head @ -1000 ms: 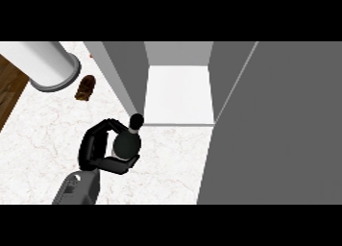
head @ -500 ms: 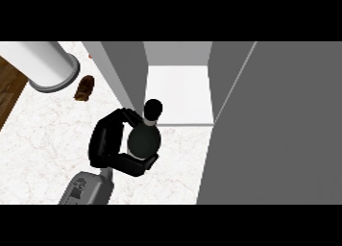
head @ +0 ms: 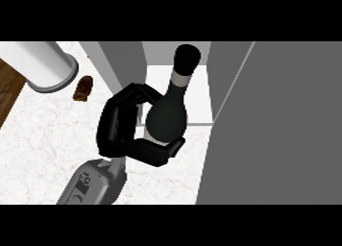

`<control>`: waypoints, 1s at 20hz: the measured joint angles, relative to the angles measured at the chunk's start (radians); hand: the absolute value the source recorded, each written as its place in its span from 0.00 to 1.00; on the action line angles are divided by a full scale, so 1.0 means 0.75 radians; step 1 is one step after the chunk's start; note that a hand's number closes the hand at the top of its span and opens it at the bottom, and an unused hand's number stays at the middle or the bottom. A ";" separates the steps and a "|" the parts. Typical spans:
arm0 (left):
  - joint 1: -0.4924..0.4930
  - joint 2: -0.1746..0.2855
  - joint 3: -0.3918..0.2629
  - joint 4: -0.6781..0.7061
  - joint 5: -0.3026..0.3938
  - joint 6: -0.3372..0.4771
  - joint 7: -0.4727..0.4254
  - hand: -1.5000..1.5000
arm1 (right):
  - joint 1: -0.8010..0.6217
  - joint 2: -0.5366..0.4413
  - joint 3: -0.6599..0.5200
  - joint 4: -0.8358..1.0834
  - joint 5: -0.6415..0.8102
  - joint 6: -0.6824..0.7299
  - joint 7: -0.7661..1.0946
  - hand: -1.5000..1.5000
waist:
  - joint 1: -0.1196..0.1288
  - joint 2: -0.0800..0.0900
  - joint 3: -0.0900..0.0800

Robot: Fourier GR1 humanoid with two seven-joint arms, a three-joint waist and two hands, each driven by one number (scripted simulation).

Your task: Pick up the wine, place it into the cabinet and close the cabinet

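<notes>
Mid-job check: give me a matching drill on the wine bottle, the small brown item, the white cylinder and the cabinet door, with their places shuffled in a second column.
Things
1. wine bottle
2. small brown item
3. white cylinder
4. cabinet door

Places
A. grey panel filling the view's right side
B. upper left corner of the view
C. inside the curled fingers of the left hand
D. lying on the counter just right of the cylinder

Pairs: 1-C, 2-D, 3-B, 4-A.
</notes>
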 measured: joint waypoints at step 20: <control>-0.470 0.004 -0.008 0.459 -0.043 0.298 0.005 1.00 | -0.001 0.008 -0.063 0.016 -0.040 0.051 -0.017 0.00 | -0.012 0.006 -0.001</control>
